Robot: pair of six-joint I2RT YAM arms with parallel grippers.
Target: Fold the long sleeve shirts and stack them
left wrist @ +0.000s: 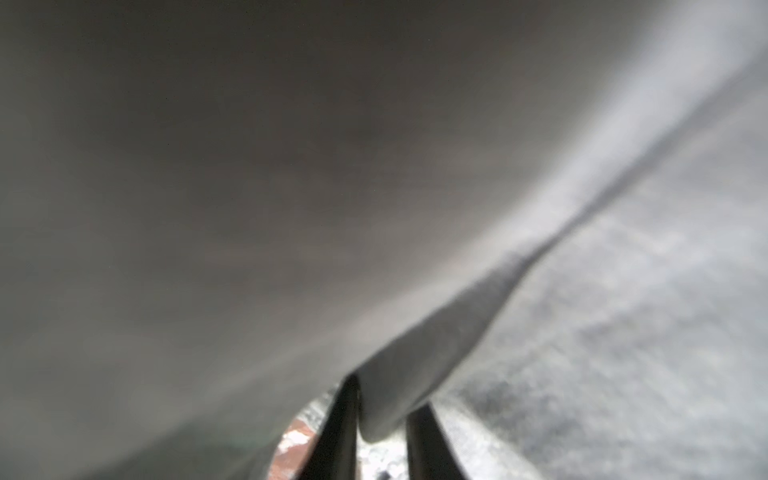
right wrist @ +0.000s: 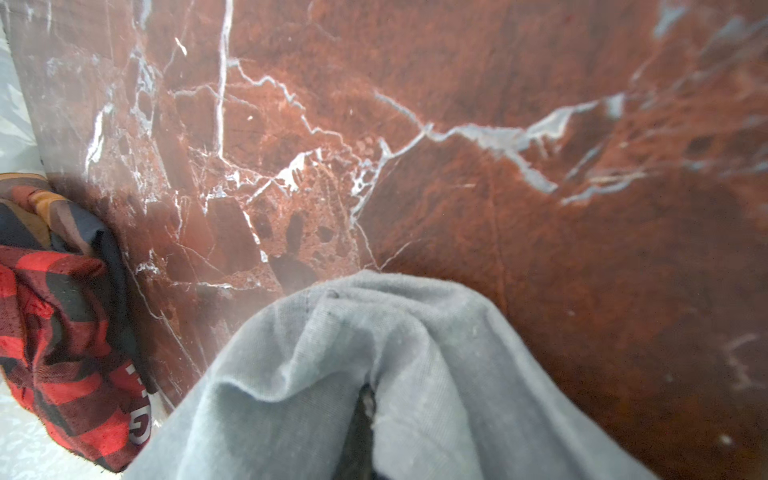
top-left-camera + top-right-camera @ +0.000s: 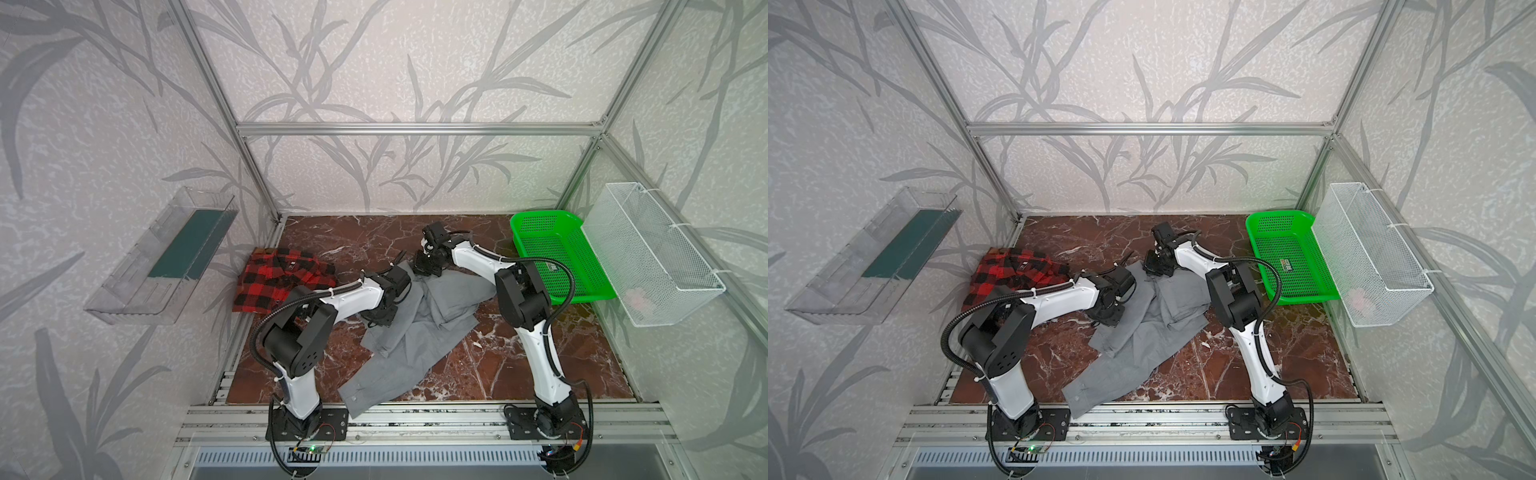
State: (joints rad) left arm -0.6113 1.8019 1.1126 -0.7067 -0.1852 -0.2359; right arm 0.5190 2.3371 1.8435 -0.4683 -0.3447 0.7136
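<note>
The gray shirt (image 3: 415,328) sprawls mid-table (image 3: 498,365), light, soft and floppy. My left gripper (image 1: 386,399) looks pinched on a fold, though the view is blurry. My right gripper (image 2: 365,409) is clamped on its bunched far edge. I'd hold seams. The plaid shirt (image 3: 278,276) lies far-left.

The red-brown marble bench (image 3: 478,365) carries three things — a rumpled gray shirt (image 3: 415,332) across its middle, its lower end over the near edge; a plaid shirt (image 3: 274,278) bunched at the far left; a green basket (image 3: 540,220) in the far right corner.
</note>
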